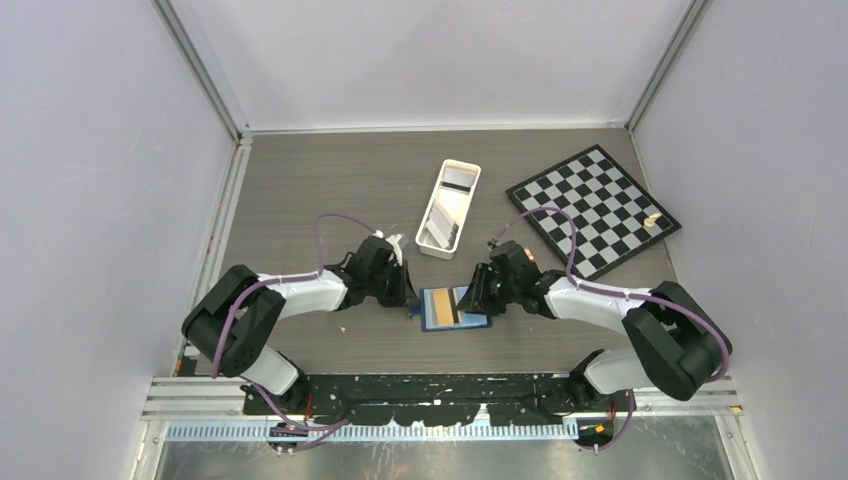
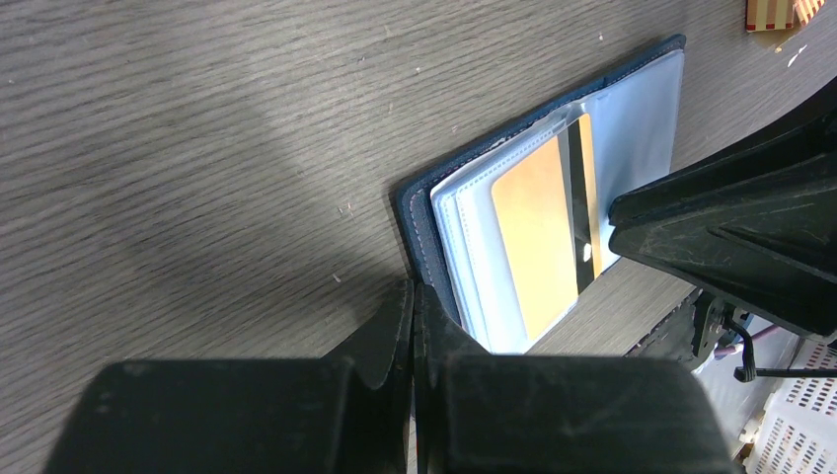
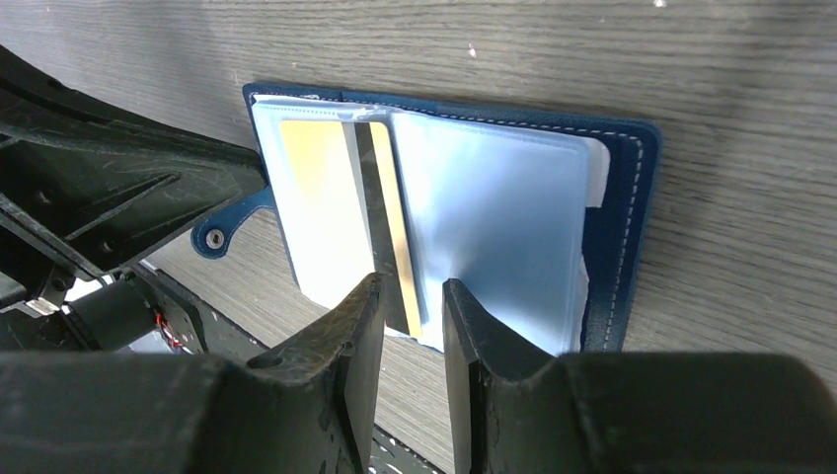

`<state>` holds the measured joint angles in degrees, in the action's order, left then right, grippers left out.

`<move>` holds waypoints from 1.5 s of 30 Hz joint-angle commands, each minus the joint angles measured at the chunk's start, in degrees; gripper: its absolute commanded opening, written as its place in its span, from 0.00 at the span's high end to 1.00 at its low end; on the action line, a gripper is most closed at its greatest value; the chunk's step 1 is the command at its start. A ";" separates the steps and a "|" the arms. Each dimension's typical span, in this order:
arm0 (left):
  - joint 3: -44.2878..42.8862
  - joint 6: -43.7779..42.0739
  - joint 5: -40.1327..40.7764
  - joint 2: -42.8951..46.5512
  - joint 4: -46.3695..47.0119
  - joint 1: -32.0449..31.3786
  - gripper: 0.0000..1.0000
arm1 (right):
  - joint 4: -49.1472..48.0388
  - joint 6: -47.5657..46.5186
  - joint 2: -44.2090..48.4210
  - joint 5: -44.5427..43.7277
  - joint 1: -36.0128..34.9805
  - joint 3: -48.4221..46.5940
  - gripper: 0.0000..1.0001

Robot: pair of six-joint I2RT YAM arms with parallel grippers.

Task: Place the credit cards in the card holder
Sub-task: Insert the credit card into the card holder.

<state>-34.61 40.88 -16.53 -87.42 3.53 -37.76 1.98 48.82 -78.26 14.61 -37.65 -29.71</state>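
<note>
Card holder lies open, gold credit card in its pale-blue sleeve; left gripper closed, right gripper parted.

White tray beside a checkerboard bearing one pale piece, perhaps a pawn.

No word, number, brand or sign can be read in any view. The tan card in the card holder shows only a plain face and a dark stripe. The chessboard, at 2 o'clock on the surface, carries only squares and one pale piece.
</note>
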 commanded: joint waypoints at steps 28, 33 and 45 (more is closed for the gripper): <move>1.11 -2.48 4.19 -2.13 -4.26 0.39 1.00 | 0.57 -0.84 -7.02 -3.51 -6.76 -9.63 0.68; 1.40 -2.70 5.35 -1.44 -4.52 0.40 1.00 | 6.80 -3.93 -4.63 -6.95 -7.20 -12.45 0.65; 0.38 -5.07 5.36 -0.58 -6.78 2.14 1.00 | 26.70 -22.64 -3.03 -11.39 -2.97 -31.40 0.37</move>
<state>-34.83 39.46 -16.47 -87.37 3.27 -37.08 23.18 35.31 -80.05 4.25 -43.00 -53.43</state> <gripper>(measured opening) 0.007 0.600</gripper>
